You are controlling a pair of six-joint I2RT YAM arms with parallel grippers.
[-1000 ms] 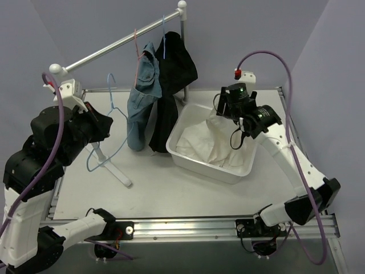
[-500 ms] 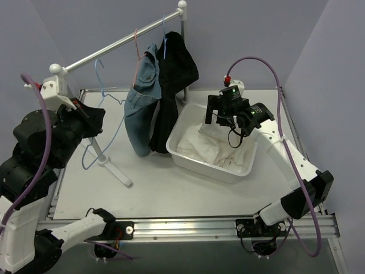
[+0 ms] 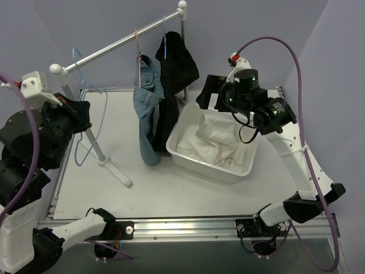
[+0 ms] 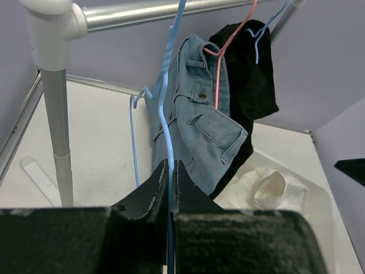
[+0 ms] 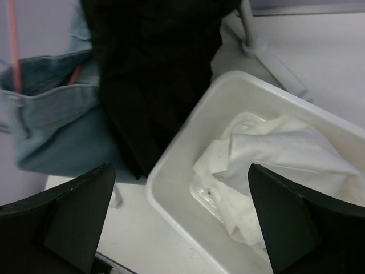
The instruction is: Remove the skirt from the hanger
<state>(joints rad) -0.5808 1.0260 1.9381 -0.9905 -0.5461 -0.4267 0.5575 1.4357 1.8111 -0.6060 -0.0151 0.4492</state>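
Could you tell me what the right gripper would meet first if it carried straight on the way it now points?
Probably the black skirt, hanging beside the white tub; the open right gripper faces it, though depth is hard to judge.

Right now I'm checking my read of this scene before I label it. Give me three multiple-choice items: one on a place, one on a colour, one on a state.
1. The right fingers are: A) open, holding nothing; B) shut on cloth; C) shut on a hanger.
2. The hanger carrying the denim garment is: A) white; B) pink; C) black.
3. The black skirt hangs: A) beside the denim garment, on the white tub's side; B) inside the tub; C) on the denim garment's far side from the tub.
Answers: 1 A, they stand wide apart with nothing between them; 2 B, its wire shows pink; 3 A, the top view shows it between denim and tub.
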